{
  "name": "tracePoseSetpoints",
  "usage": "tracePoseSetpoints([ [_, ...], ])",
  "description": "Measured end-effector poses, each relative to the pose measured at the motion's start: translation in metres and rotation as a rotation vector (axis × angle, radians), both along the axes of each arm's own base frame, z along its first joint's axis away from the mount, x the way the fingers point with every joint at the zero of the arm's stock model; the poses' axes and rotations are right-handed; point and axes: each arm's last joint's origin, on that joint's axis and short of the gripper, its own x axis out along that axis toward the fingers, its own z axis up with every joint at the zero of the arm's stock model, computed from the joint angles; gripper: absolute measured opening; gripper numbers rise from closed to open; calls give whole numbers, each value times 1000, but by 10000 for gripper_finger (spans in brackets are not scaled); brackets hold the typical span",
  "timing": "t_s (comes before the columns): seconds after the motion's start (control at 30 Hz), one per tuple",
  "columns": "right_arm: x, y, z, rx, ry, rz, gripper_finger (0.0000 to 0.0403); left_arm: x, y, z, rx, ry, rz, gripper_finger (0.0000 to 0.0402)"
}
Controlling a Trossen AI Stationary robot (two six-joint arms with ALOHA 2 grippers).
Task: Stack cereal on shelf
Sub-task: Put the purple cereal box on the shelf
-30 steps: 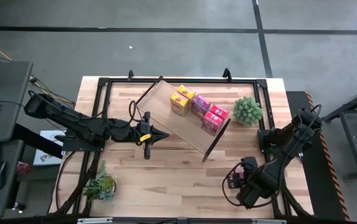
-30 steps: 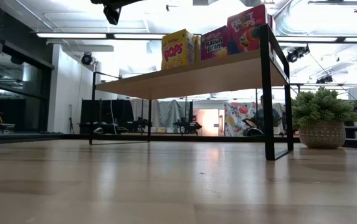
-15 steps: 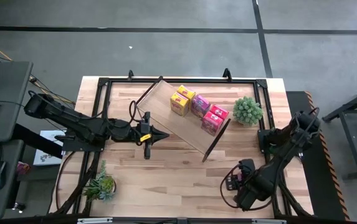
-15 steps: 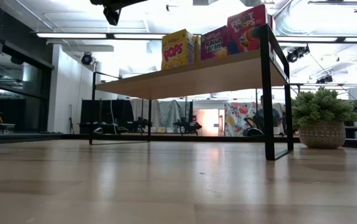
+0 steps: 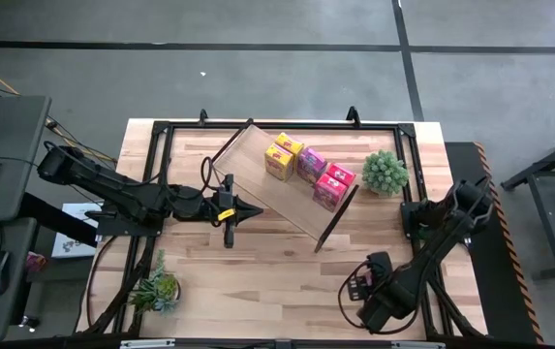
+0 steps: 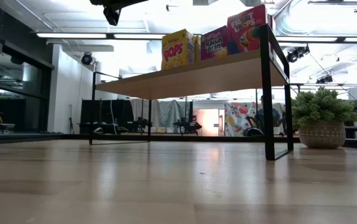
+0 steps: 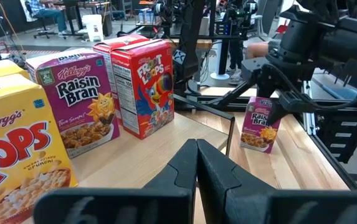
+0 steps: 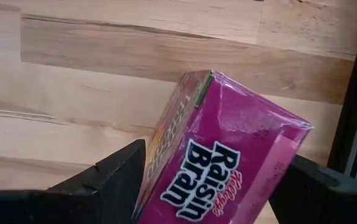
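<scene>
Shelf (image 5: 287, 199) stands diagonally across the upper middle of the high view, a light-wood board on thin black legs, resting on the table (image 5: 258, 271). Five cereal boxes sit in a row along its upper-right stretch: two yellow Pops boxes (image 5: 283, 157), one pink-magenta Raisin Bran box (image 5: 310, 164), and two red Froot Loops boxes (image 5: 333, 185). In the low view the same row shows at the top centre, upright on the board.

Left gripper (image 5: 255, 211) sits at centre left of the high view, just beside the shelf's lower-left edge, fingers pressed together and holding nothing. Its wrist camera looks across the board past the closed fingers (image 7: 197, 168) at the three front boxes.

Right gripper (image 5: 361, 288) lies at the lower right of the high view, near the table's front edge. Its jaws are spread wide around another Raisin Bran box (image 8: 228, 162), one finger on either side, the box standing on the tabletop planks. That box also appears in the left wrist view at right centre.

Potted plant (image 5: 385, 172) stands just right of the shelf; a second plant (image 5: 156, 288) sits at lower left.
</scene>
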Motion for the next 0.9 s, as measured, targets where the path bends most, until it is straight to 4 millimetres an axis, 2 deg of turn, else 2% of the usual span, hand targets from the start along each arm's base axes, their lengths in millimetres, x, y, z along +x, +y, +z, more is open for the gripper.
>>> tracePoseSetpoints([
  [0.23, 0, 0, -2, -7, 7, 0, 268, 0, 0, 0, 0, 0, 0, 0],
  [0.6, -1, -1, 2, -1, 19, 61, 178, 0, 0, 0, 0, 0, 0, 0],
  [0.73, 0, 0, 15, 29, 2, 138, 156, 0, 0, 0, 1, 2, 0, 0],
  [0.9, 8, 9, 49, 135, -120, 377, 151, 0, 0, 0, 1, 2, 0, 0],
])
